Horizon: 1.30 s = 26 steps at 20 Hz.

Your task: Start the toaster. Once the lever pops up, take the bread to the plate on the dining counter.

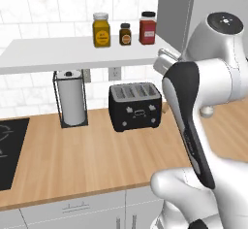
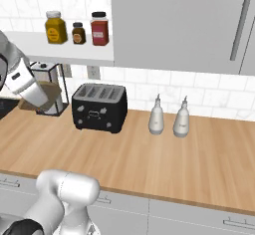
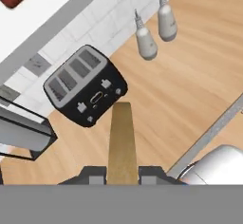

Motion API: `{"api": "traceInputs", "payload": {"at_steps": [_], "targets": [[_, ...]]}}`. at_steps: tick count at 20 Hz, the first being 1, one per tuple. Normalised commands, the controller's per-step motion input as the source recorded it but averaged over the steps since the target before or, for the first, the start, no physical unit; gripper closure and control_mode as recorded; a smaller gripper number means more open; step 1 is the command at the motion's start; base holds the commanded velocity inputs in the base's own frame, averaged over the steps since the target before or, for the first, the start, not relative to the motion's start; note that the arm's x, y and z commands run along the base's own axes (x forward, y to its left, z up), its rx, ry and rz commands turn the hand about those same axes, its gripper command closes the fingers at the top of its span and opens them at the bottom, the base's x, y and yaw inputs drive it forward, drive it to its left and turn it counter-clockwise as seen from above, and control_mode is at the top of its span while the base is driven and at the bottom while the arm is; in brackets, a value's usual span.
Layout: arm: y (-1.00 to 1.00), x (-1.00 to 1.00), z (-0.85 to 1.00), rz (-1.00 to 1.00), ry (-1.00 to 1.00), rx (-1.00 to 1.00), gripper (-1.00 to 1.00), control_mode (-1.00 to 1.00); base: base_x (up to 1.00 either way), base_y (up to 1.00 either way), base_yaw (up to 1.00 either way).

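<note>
The paper towel holder is cut off at the hand view's left edge, and jar labels are too small to read.

— What else is near my claw?
— Two white bottles stand well beyond it on the wood counter; a paper-towel holder sits off to one side.
— And higher up?
— Three jars on the shelf.

White square tiles cover the back wall, with an outlet under a white shelf carrying three spice jars. A light-wood counter tops grey drawers. Grey wall cabinets hang above two white bottles. A paper-towel holder and black cooktop stand at one end.
</note>
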Motion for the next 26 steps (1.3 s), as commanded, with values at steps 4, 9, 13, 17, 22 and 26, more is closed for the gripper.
{"api": "traceInputs", "payload": {"at_steps": [4,9,13,17,22,26], "targets": [[-0.33,-0.05,-0.72,0.00,0.15,0.00,1.00,-1.00,0.00,0.00,0.00],[-0.47,0.00,-0.84,0.00,0.00,0.00,1.00,-1.00,0.00,0.00,0.00],[-0.16,-0.05,-0.58,0.00,0.02,0.00,1.00,-1.00,0.00,0.00,0.00],[0.00,0.00,0.00,0.00,0.00,0.00,1.00,1.00,-0.86,-0.18,-0.02],[0.00,0.00,0.00,0.00,0.00,0.00,1.00,1.00,-0.85,-0.49,-0.26],[0.00,0.00,0.00,0.00,0.00,0.00,1.00,1.00,-0.06,-0.59,-0.65]]}}
